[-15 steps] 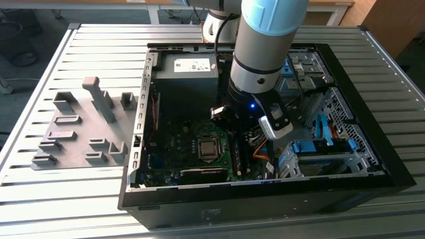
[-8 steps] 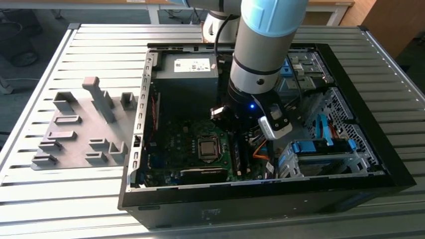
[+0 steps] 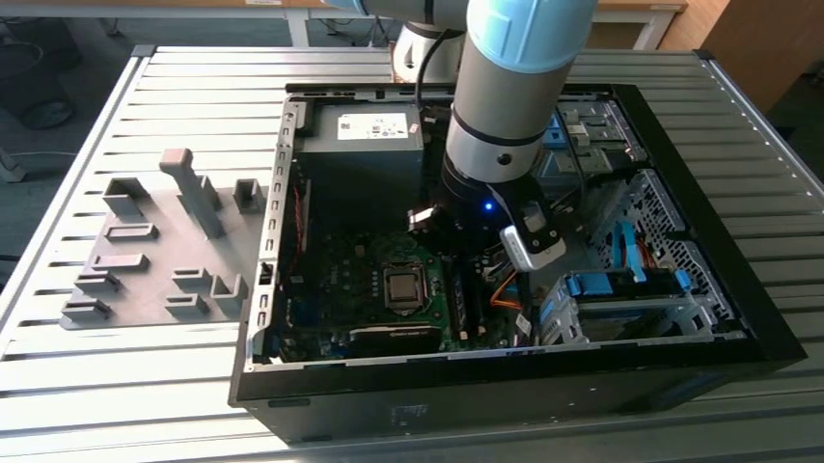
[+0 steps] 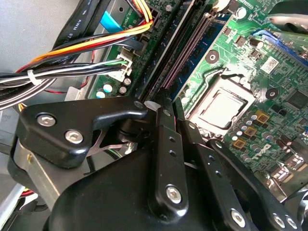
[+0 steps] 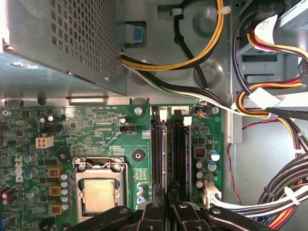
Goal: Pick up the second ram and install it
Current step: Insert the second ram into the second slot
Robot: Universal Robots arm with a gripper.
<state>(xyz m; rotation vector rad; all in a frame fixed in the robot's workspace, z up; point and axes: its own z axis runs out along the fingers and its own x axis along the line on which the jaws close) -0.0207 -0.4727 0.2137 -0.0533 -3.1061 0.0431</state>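
My gripper [image 3: 497, 278] is low inside the open computer case, right over the memory slots [image 5: 159, 154] of the green motherboard [image 5: 101, 125]. In both wrist views its black fingers [image 4: 163, 144] stand almost together, shut on a thin dark board edge that I take for the second ram [image 5: 168, 161]. The ram runs along the slots, edge-on, so I cannot make out its face and chips. It sits between the slot walls, and how deep it sits I cannot tell. The gripper [image 4: 168, 108] [image 5: 167, 206] grips it near the middle of the slots.
The processor socket [image 5: 98, 190] lies beside the slots. Cable bundles [image 5: 269, 96] run close on the other side. The power supply [image 3: 367, 125] and drive cage [image 3: 631, 309] hem the arm in. A grey fixture plate [image 3: 142, 260] with blocks lies on the slatted table at the exterior view's left.
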